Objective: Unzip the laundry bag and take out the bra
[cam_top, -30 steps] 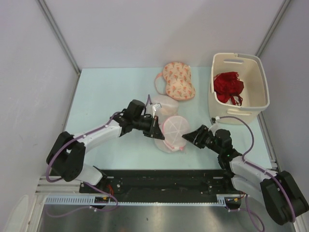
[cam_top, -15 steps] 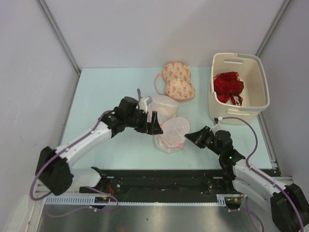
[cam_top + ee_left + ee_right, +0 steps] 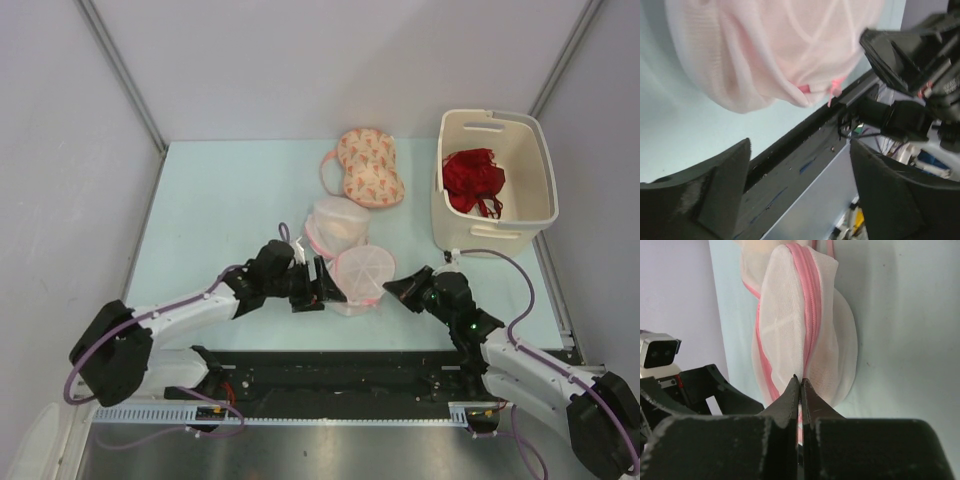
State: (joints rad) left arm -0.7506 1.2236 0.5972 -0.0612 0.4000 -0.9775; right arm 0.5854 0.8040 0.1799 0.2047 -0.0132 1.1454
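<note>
The laundry bag (image 3: pixel 362 273), a round white mesh pouch with pink zipper trim, stands on edge near the table's front. Pale peach fabric, the bra (image 3: pixel 790 45), shows dimly through the mesh. My left gripper (image 3: pixel 321 284) is open just left of the bag, apart from it. In the left wrist view the bag (image 3: pixel 740 65) hangs above the left gripper (image 3: pixel 800 190), whose jaws are wide and empty. My right gripper (image 3: pixel 393 289) is at the bag's right edge. In the right wrist view it (image 3: pixel 800 380) is shut on the bag's pink zipper trim (image 3: pixel 810 315).
A second mesh pouch (image 3: pixel 337 223) with cream fabric lies just behind the bag. A pink printed bra (image 3: pixel 368 168) lies farther back. The cream basket (image 3: pixel 546 175) at back right holds a red bra (image 3: pixel 472 180). The black base rail (image 3: pixel 330 366) runs along the near edge.
My left gripper let go of the bag, opened and dropped back toward the near edge. My right gripper closed on the bag's zipper trim.
</note>
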